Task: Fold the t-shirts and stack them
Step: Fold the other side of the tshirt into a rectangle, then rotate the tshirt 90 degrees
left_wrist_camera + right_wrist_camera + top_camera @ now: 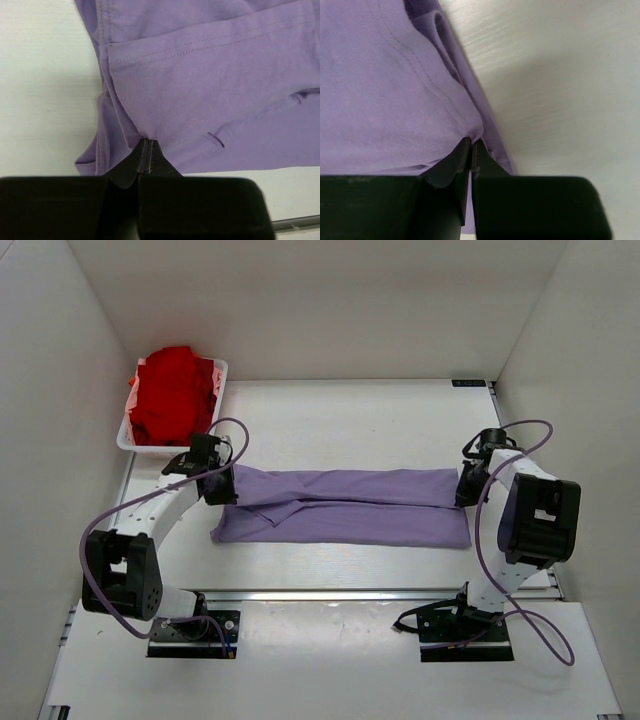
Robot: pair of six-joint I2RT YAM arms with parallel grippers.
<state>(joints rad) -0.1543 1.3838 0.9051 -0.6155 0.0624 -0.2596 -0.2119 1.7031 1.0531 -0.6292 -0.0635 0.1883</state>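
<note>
1. Pinching a hemmed fold of the lavender t-shirt (350,508): left gripper (147,146), fingers clamped.
2. Likewise right gripper (471,144), clamped on the opposite end.
3. Garment lies lengthwise across table (350,420).
4. Far left: red t-shirt (172,395), bunched in white tray (125,438).

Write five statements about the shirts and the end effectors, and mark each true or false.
1. The left end effector is shut on the lavender shirt. True.
2. The red shirt lies spread flat beside the lavender one. False: it sits bunched in the white tray at the far left corner.
3. The right end effector hangs open, holding nothing. False: it is shut on a hemmed edge of the lavender shirt.
4. The lavender shirt lies as a long band between the two end effectors. True.
5. The two shirts are stacked. False: they lie apart, the red shirt in the tray.
</note>
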